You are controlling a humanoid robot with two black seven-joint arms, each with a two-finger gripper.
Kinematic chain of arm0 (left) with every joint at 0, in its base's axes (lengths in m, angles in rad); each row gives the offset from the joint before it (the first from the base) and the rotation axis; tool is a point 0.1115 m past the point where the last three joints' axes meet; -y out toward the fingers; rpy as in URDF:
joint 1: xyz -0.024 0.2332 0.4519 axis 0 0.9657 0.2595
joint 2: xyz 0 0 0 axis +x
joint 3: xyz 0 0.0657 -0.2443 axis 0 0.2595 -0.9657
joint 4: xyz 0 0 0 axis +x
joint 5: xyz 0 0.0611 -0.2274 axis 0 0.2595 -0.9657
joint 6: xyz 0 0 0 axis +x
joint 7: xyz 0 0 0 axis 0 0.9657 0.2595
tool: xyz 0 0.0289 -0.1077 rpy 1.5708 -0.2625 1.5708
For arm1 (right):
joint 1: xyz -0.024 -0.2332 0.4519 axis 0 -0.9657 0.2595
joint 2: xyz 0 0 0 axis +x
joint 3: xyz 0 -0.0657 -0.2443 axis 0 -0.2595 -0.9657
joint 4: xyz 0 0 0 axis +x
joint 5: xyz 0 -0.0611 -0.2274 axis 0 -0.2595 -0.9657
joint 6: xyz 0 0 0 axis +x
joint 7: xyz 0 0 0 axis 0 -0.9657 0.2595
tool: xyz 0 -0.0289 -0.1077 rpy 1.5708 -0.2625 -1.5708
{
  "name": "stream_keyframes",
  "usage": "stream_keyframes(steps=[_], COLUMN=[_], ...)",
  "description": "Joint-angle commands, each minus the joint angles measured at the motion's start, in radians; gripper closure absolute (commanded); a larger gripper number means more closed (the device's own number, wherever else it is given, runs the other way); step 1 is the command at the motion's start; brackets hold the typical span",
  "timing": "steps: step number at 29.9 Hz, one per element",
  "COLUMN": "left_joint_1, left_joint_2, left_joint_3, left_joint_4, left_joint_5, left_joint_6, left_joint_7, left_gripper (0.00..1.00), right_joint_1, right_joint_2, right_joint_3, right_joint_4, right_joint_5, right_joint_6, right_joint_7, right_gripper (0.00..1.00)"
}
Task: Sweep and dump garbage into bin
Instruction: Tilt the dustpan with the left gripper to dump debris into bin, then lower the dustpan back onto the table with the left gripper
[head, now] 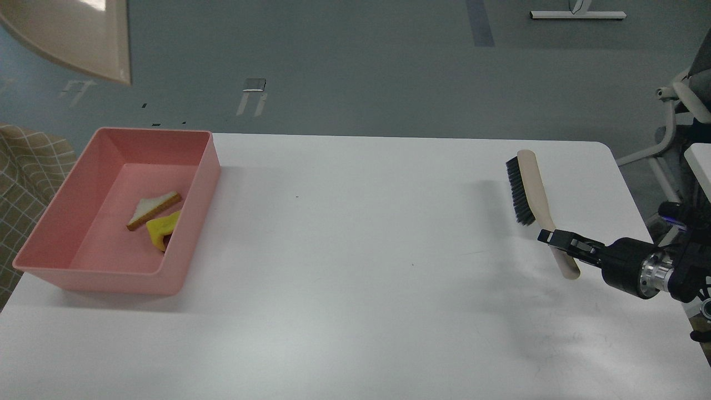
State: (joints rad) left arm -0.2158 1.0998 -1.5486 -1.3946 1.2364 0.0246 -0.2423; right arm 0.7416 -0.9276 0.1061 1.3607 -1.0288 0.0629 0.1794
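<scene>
The pink bin (189, 244) stands at the table's left. Inside it lie the triangular white bread slice (153, 209) and the yellow sponge piece (162, 229), side by side near the right wall. The beige dustpan (78, 39) hangs empty at the top left corner, high above the bin; its handle and my left gripper are out of view. My right gripper (561, 243) is shut on the handle of the beige brush (530, 191) with black bristles, held over the table's right side.
The white table (355, 278) spans the view. A checked cloth (28, 172) lies left of the bin. White chair parts (675, 128) stand off the table's right edge.
</scene>
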Motion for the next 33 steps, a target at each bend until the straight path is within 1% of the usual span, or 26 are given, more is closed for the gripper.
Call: stream_keyframes(steps=[1,3,4,5,6,8,9,11,12,14,15,16,19,23,26,27,29,31,33], left_joint_1=[-0.134,-0.155,-0.171,-0.184,-0.194,-0.229,-0.229,-0.243,-0.243,-0.241,-0.241,-0.237,-0.228,-0.197,-0.18,-0.175,-0.172,-0.163,-0.157], left_joint_2=[-0.191,-0.262,-0.326,-0.378,-0.402,-0.495,-0.495,-0.59,-0.615,-0.708,-0.709,-0.756,-0.837,-0.868,-0.893,-0.896,-0.896,-0.894,-0.894], left_joint_3=[0.033,0.057,0.089,0.131,0.156,0.272,0.272,0.356,0.367,0.387,0.387,0.389,0.39,0.389,0.403,0.419,0.439,0.485,0.51], left_joint_4=[-0.047,-0.047,-0.046,-0.043,-0.04,-0.014,-0.014,0.031,0.043,0.084,0.085,0.107,0.153,0.187,0.244,0.268,0.284,0.292,0.292], left_joint_5=[-0.017,-0.017,-0.017,-0.02,-0.02,-0.023,-0.023,-0.026,-0.026,-0.029,-0.029,-0.029,-0.029,-0.029,-0.028,-0.026,-0.026,-0.026,-0.026], left_joint_6=[-0.133,-0.149,-0.152,-0.152,-0.15,-0.143,-0.143,-0.115,-0.108,-0.092,-0.092,-0.092,-0.091,-0.078,-0.058,-0.045,-0.028,0.006,0.03], left_joint_7=[0.138,0.184,0.21,0.225,0.227,0.232,0.232,0.233,0.233,0.232,0.232,0.23,0.219,0.21,0.173,0.152,0.135,0.114,0.103], left_gripper=[1.0,1.0,1.0,1.0,1.0,1.0,1.0,1.0,1.0,1.0,1.0,1.0,1.0,1.0,1.0,1.0,1.0,1.0,1.0], right_joint_1=[-0.001,-0.001,-0.002,-0.002,-0.002,-0.004,-0.004,-0.005,-0.005,-0.005,-0.005,-0.007,-0.007,-0.007,-0.008,-0.011,-0.011,-0.011,-0.013], right_joint_2=[0.004,0.004,0.004,0.004,0.004,0.004,0.004,0.004,0.004,0.003,0.003,0.001,0.003,0.003,0.004,0.004,0.004,0.004,0.004], right_joint_3=[0.0,0.0,0.0,0.0,0.0,0.0,0.0,0.0,-0.002,-0.003,-0.003,-0.003,-0.003,-0.003,-0.005,-0.005,-0.005,-0.005,-0.005], right_joint_4=[0.0,0.002,0.002,0.002,0.002,0.003,0.003,0.003,0.003,0.003,0.003,0.003,0.003,0.003,0.003,0.005,0.005,0.005,0.003], right_joint_5=[-0.001,-0.001,-0.001,-0.001,-0.001,-0.002,-0.002,-0.002,-0.002,-0.002,-0.002,-0.002,-0.001,-0.001,-0.001,-0.001,-0.001,-0.002,-0.002], right_joint_6=[0.0,0.0,0.0,0.0,0.0,0.0,0.0,0.002,0.0,0.0,0.0,0.0,0.0,0.0,0.0,0.0,0.0,0.0,0.0], right_joint_7=[0.0,0.0,0.0,0.0,0.0,0.0,0.0,0.0,0.0,0.0,0.0,0.0,0.0,0.0,0.0,0.0,0.0,0.0,0.0], right_gripper=[0.96,0.96,0.97,0.96,0.97,0.96,0.96,0.96,0.97,0.96,0.96,0.96,0.97,0.96,0.96,0.96,0.97,0.96,0.96])
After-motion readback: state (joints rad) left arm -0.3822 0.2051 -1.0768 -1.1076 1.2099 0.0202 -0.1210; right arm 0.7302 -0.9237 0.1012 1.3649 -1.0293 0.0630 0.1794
